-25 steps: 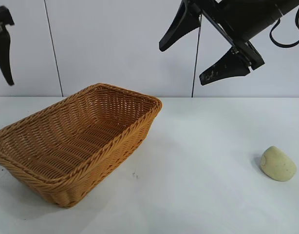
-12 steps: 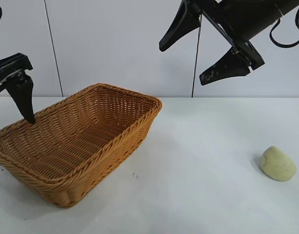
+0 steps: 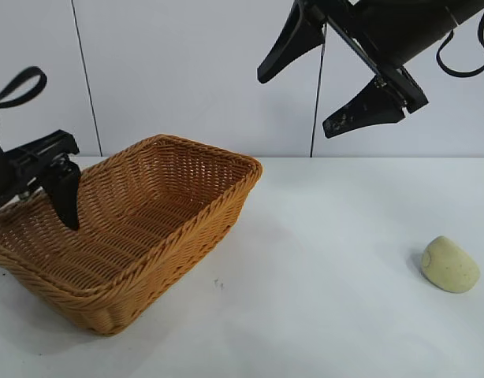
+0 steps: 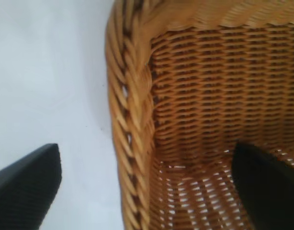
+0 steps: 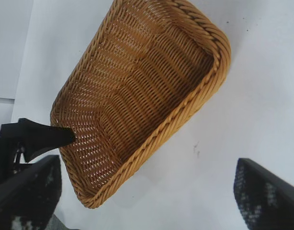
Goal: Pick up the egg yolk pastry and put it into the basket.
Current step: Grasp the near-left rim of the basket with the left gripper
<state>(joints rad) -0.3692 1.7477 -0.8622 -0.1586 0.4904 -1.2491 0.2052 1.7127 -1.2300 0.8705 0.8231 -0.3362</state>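
Note:
The egg yolk pastry [image 3: 449, 265], a pale cream dome, lies on the white table at the right, clear of both grippers. The wicker basket [image 3: 187, 228] stands at the left; its rim also shows in the left wrist view [image 4: 130, 120] and the right wrist view [image 5: 185, 115]. My left gripper [image 3: 53, 197] is open and low at the basket's left end. It straddles the rim [image 4: 147, 191], one finger inside the basket and one outside over the table. My right gripper [image 3: 295, 105] is open wide and empty, high above the table between basket and pastry [image 5: 147, 196].
A white wall with vertical seams stands behind the table. The left gripper's finger shows at the basket's end in the right wrist view [image 5: 41, 136]. Bare white table [image 3: 329, 260] lies between basket and pastry.
My left gripper has come down from the upper left to the basket's left end, one finger now inside it. The right arm, basket and pastry have not moved.

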